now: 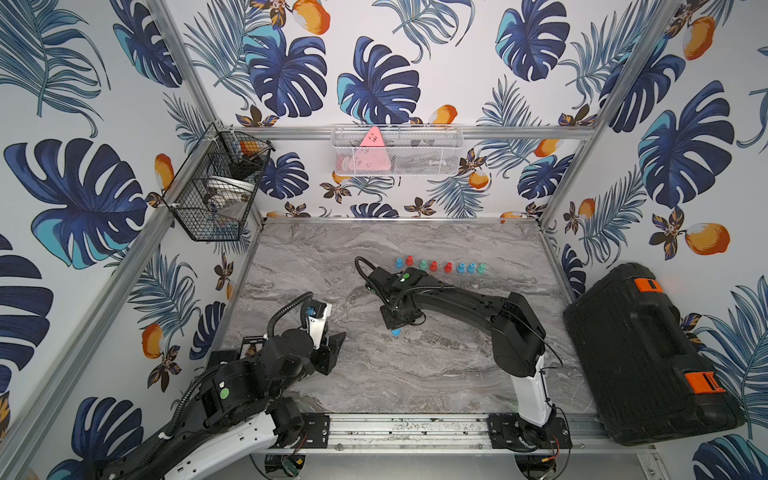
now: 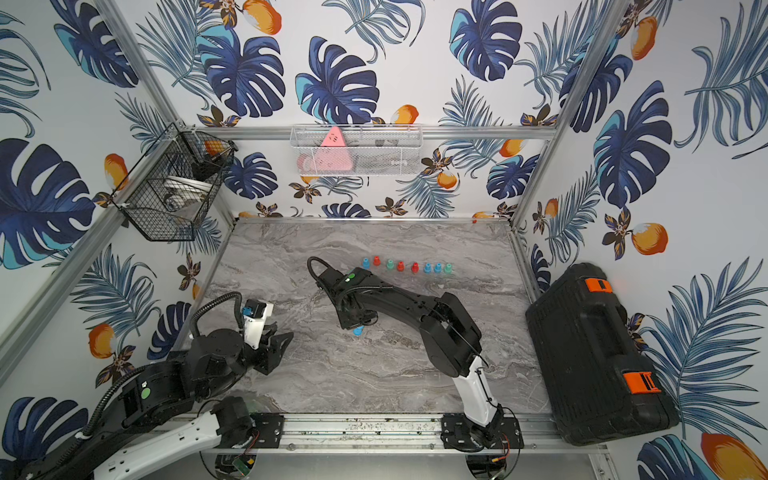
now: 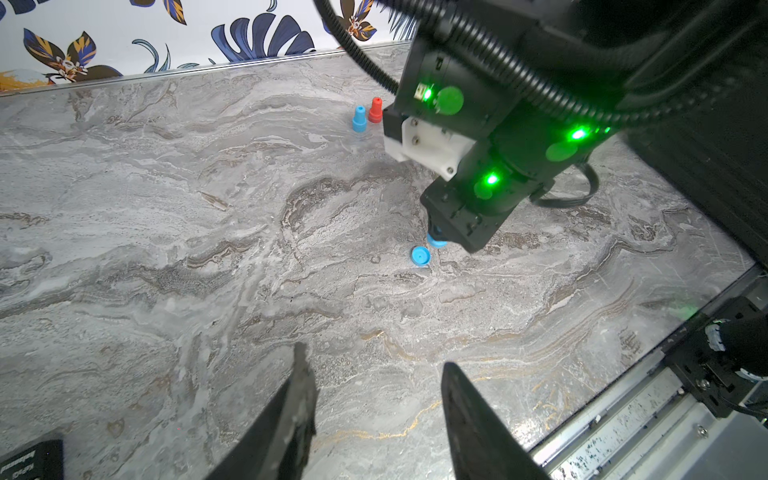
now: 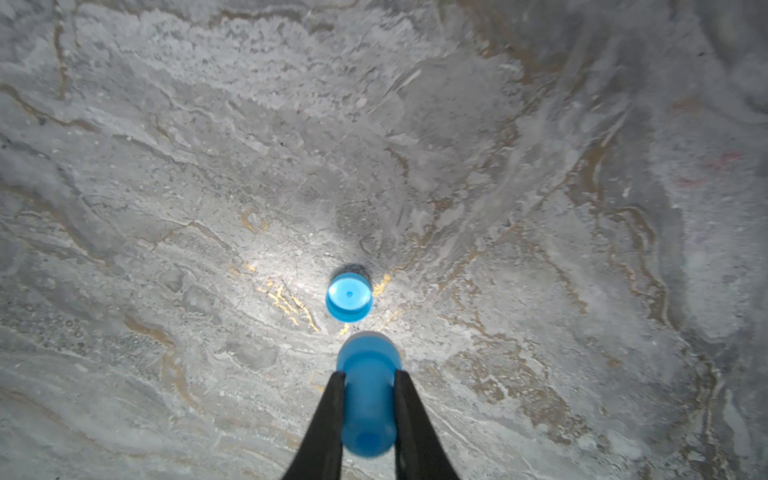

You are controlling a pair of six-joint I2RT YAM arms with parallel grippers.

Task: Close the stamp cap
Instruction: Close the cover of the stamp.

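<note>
We show the right gripper (image 4: 369,376) clamped on a small blue plastic stamp (image 4: 368,353), which points down over the middle of the grey marble-patterned tabletop (image 1: 415,374). The round blue cap (image 4: 349,297) lies on the tabletop just beside the stamp, not touching it. The left gripper (image 3: 374,365) hangs at the near left, its fingers parted around nothing.

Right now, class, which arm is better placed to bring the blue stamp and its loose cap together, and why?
Right. The right gripper is shut on the blue stamp, close beside the loose blue cap on the table. The left gripper is empty and stands well away.
</note>
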